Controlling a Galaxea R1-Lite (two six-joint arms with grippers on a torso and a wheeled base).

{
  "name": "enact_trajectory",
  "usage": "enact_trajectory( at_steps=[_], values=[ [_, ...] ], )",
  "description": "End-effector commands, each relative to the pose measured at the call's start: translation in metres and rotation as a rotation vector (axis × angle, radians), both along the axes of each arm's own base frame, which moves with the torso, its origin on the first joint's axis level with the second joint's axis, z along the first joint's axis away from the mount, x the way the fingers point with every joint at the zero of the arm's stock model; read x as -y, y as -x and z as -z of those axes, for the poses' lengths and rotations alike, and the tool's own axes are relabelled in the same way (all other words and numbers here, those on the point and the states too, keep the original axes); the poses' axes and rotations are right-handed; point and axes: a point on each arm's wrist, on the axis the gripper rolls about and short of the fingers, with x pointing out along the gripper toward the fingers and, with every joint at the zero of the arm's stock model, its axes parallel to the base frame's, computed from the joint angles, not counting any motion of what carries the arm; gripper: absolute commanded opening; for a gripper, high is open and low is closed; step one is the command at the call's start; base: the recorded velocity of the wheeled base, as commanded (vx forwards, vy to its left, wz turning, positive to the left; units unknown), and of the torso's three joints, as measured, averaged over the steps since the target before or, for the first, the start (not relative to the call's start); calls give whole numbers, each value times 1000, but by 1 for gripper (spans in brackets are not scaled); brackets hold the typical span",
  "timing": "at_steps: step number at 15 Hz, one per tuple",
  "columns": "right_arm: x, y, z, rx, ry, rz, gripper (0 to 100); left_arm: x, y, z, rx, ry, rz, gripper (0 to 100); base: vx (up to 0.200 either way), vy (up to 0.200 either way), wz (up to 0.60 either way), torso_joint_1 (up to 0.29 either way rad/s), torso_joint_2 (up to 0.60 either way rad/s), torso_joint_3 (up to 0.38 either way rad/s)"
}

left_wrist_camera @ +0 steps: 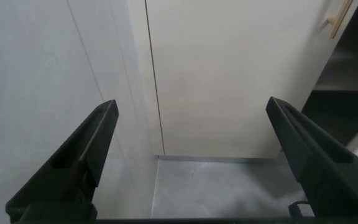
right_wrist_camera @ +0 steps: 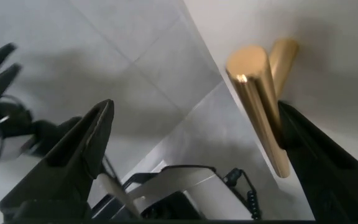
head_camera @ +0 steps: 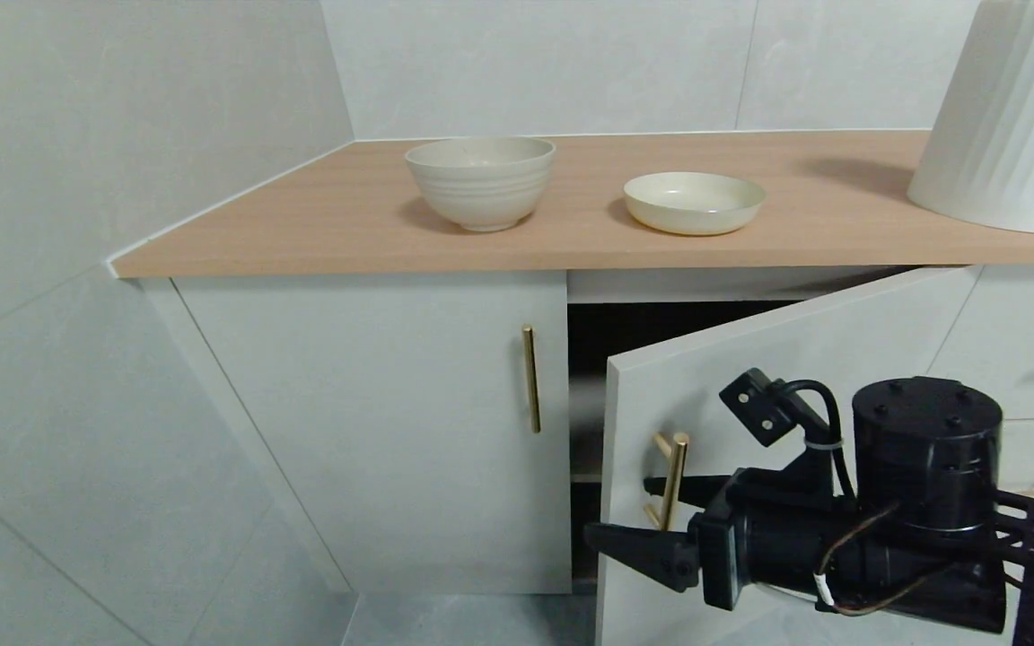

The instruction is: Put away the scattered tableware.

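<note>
Right gripper (head_camera: 617,508) straddles the handle (head_camera: 672,475) of the open cabinet door (head_camera: 795,359), fingers spread.
Left gripper (left_wrist_camera: 191,106) fingers released; cabinet interior (head_camera: 584,395) too dark to read; bowl (head_camera: 481,179) and plate (head_camera: 695,201) on worktop (head_camera: 302,233).

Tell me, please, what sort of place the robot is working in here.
Most likely a kitchen: a wooden countertop over white cabinets with brass handles, tiled walls behind, and a bowl and a shallow dish standing on the countertop.

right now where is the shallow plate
In the head view the shallow plate sits on the wooden countertop, right of the deeper bowl and left of the ribbed white container.
</note>
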Motion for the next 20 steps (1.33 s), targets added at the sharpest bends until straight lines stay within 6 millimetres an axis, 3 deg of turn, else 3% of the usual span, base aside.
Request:
enact_trajectory(
  at_steps=[1,5,11,13,15,18,20],
  values=[
    [9,11,-11,31,-35,-18,100,0,0,0,0,1,-1,100,0,0,0,0,0,0],
    [26,30,-2,-10,-22,-104,100,0,0,0,0,1,-3,100,0,0,0,0,0,0],
    [29,39,8,-45,3,-148,100,0,0,-3,14,-13,-9,100,0,0,0,0,0,0],
    [31,40,11,-53,10,-148,100,0,13,-53,98,-16,43,100,0,0,0,0,0,0],
    [31,40,10,-52,9,-146,100,1,6,-112,61,-15,120,100,0,0,0,0,0,0],
    [33,42,10,-49,7,-148,100,5,-54,-175,-75,-8,217,100,0,0,0,0,0,0],
    [33,42,10,-49,9,-147,100,9,-98,-194,-160,5,319,100,0,0,0,0,0,0]
  ],
)
